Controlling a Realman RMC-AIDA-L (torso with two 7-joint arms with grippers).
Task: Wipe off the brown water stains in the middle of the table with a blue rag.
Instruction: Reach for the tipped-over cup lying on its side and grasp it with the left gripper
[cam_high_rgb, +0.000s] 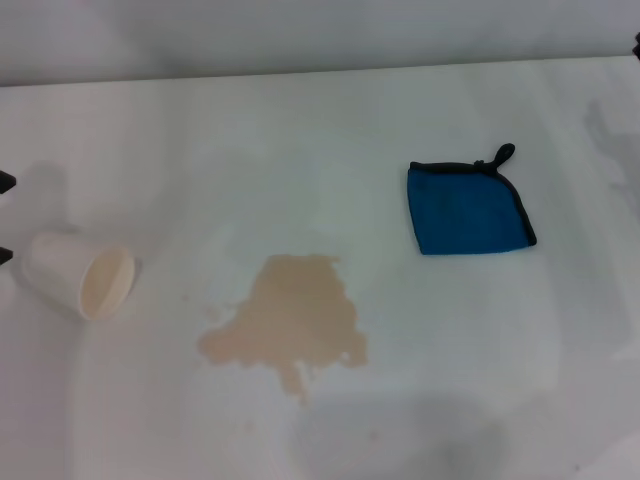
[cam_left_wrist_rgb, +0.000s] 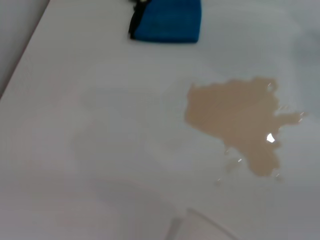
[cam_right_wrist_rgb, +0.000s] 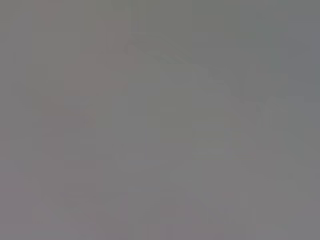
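The brown water stains (cam_high_rgb: 290, 318) form a tan puddle in the middle of the white table (cam_high_rgb: 300, 150), with small drips at its near edge. The blue rag (cam_high_rgb: 467, 207) lies folded flat to the right of and behind the puddle, its black loop at the far corner. Both also show in the left wrist view: the stains (cam_left_wrist_rgb: 235, 117) and the rag (cam_left_wrist_rgb: 167, 20). My left gripper (cam_high_rgb: 4, 218) shows only as two dark tips at the left edge, spread apart and empty, far from the rag. My right gripper is out of view; the right wrist view is plain grey.
A white paper cup (cam_high_rgb: 78, 275) with a beige inside lies on its side at the left, its mouth facing the puddle, close to my left gripper. The table's far edge (cam_high_rgb: 320, 72) meets a grey wall. A dark sliver (cam_high_rgb: 637, 45) shows at the top right.
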